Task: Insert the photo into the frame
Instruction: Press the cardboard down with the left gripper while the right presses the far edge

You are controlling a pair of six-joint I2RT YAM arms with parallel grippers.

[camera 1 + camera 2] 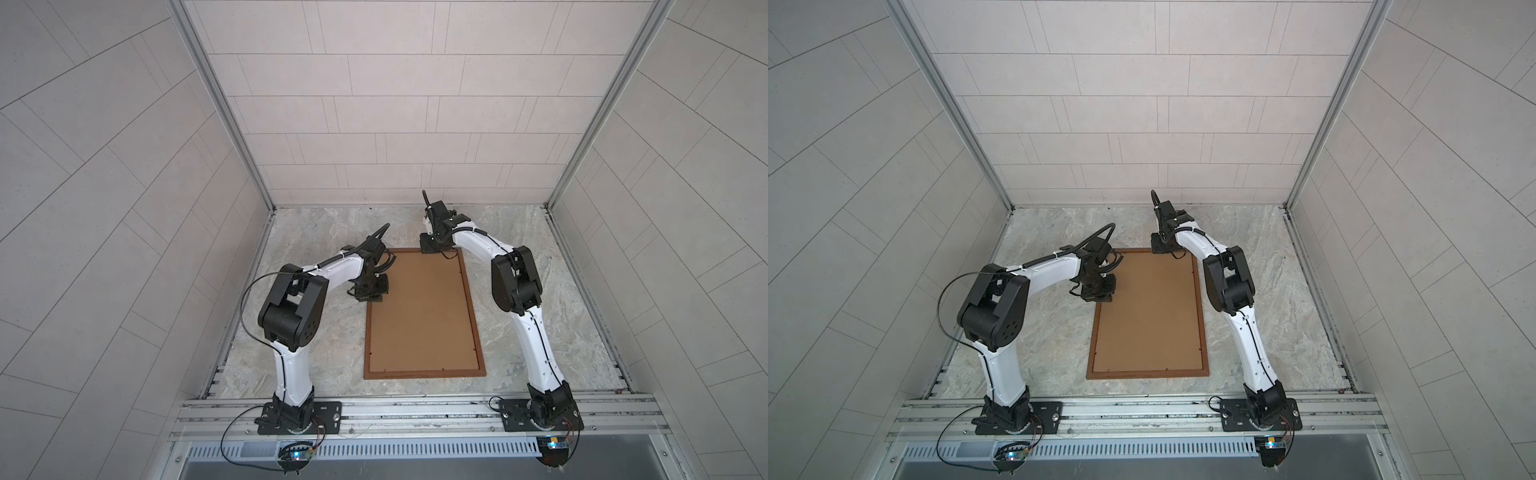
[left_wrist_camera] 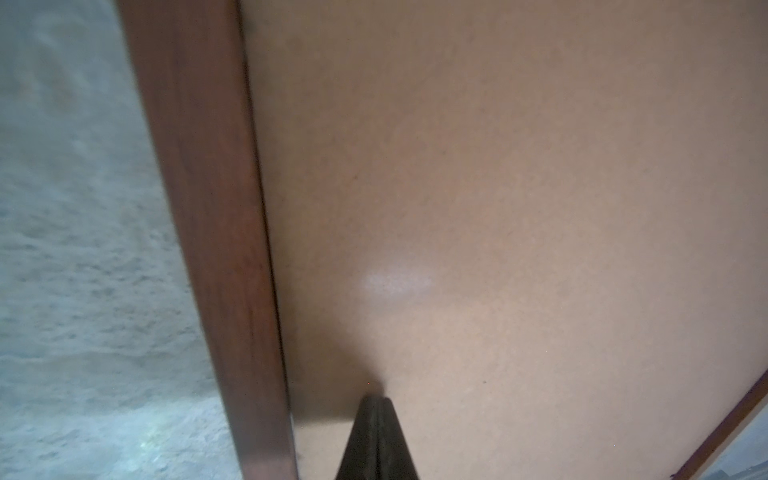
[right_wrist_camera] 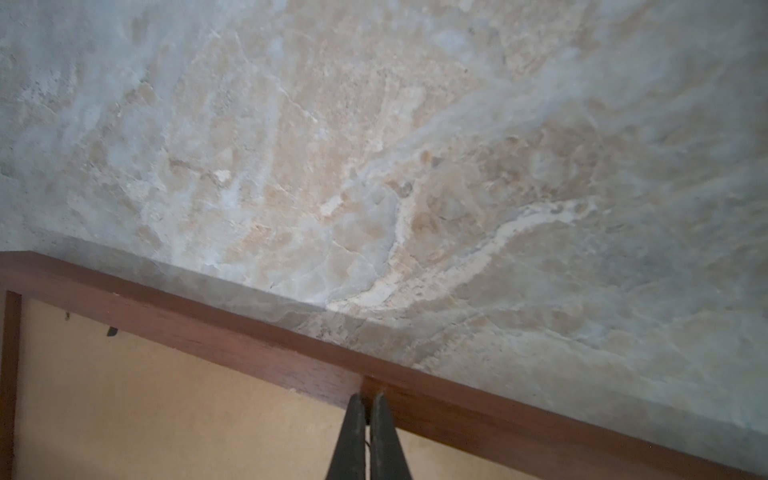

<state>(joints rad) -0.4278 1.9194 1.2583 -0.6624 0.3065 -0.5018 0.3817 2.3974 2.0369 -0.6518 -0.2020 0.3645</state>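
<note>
– Two grippers on the frame (image 1: 424, 373)?
– Both. It lies flat, back up, mid-table (image 1: 540, 332), just below centre in both top views. Its long sides run away from the arm bases. A brown board (image 1: 419, 316) fills it.
– Left gripper (image 1: 374, 297)?
– At the frame's left edge, a little above halfway. In the left wrist view its fingertips (image 2: 365, 432) are pressed together with nothing between them. They rest on the board, just inside the moulding.
– Right gripper (image 1: 434, 249)?
– At the frame's upper edge, near picture centre. Its fingertips (image 3: 353, 428) are together but for a hairline slit, and they meet the moulding's inner edge. Whether anything thin sits in that slit, I cannot tell.
</note>
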